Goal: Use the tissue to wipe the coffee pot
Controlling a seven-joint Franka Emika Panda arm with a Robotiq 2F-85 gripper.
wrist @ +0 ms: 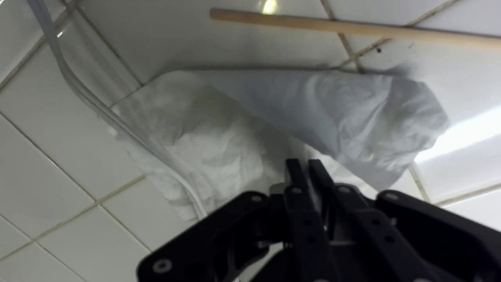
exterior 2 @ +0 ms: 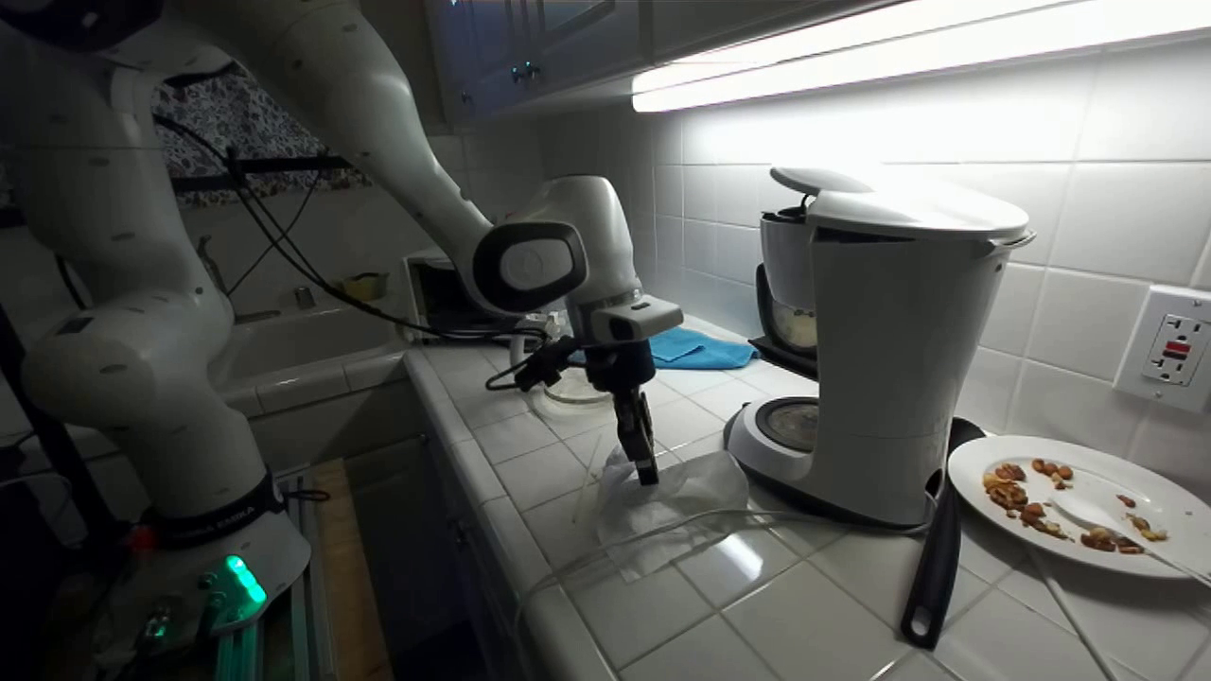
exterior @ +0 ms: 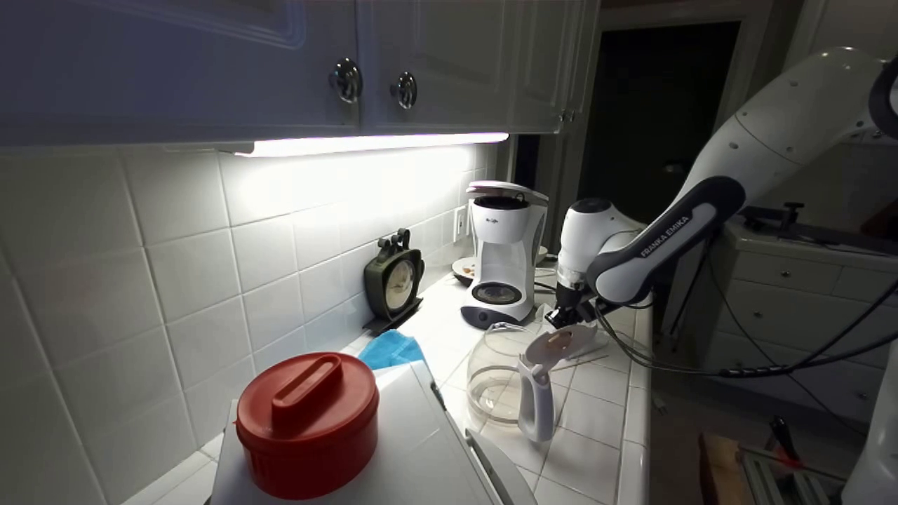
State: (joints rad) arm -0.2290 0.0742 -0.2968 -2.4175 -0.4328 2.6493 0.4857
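The tissue (wrist: 219,145), whitish and crumpled, lies spread on the tiled counter in the wrist view, one end folded over. It also shows as a thin sheet (exterior 2: 681,501) in an exterior view. My gripper (wrist: 303,161) points down into it, fingers nearly together; a narrow gap shows greyish tissue between them. Whether they pinch it is unclear. In an exterior view the fingertips (exterior 2: 647,473) reach the sheet. The coffee pot (exterior: 491,386), a clear glass carafe with white handle and raised lid, stands upright apart from the gripper; elsewhere the arm partly hides its base (exterior 2: 572,392).
A cord (wrist: 129,133) crosses the tissue. A thin wooden stick (wrist: 352,29) lies close by. The white coffee machine (exterior 2: 889,378) stands beside the tissue, near a plate (exterior 2: 1164,463) with nuts. A blue cloth (exterior: 393,351) and red-lidded container (exterior: 309,421) are also around.
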